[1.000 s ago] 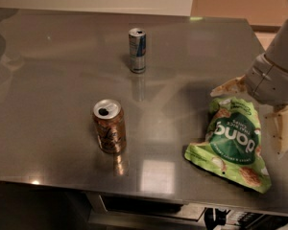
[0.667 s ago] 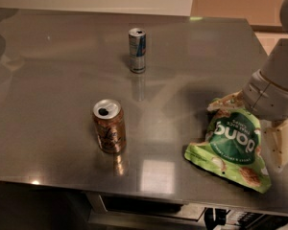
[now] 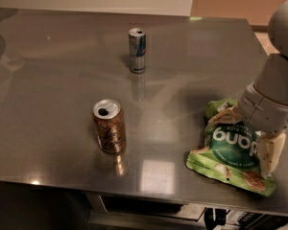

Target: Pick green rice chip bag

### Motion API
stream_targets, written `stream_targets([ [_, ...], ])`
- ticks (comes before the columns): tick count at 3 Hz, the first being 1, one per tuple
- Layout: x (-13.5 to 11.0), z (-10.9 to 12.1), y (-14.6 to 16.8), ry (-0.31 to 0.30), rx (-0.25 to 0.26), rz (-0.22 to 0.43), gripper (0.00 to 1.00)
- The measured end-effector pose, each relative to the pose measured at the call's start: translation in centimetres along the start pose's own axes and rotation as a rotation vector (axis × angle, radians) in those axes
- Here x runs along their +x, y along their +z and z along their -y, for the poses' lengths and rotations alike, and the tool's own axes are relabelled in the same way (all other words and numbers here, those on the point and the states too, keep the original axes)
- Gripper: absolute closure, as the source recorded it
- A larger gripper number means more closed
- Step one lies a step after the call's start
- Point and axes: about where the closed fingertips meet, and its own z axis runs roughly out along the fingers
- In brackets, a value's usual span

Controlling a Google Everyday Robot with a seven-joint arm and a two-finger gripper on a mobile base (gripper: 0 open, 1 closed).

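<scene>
1. Lime-green foil marks the green rice chip bag (image 3: 228,152). It lies crumpled and flat on the steel surface (image 3: 62,80), close to the near right edge, with its dark round label facing up. Lying flat, it offers little height to grip, so a pinch across its puckered upper half looks the likeliest hold.
2. The gripper (image 3: 244,143) is down over that upper half. Its jaws are spread wide, one cream finger (image 3: 270,153) at the bag's right side and the other at the upper left, so the bag sits between them. They appear not yet closed, and I judge this to be the last moment before the squeeze.
3. The grey wrist (image 3: 273,99) slants in from the right, keeping the arm away from the cans.
4. An opened copper-brown can (image 3: 109,126) stands upright, well apart to the left.
5. Farthest back, a slim blue-and-silver can (image 3: 137,50) stands upright, well clear of the grasp.
</scene>
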Motion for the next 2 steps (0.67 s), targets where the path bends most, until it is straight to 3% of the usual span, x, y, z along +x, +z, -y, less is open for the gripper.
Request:
stream_targets([
  [2, -0.14, 0.02, -0.5, 0.003, -0.001, 0.003, 0.88],
])
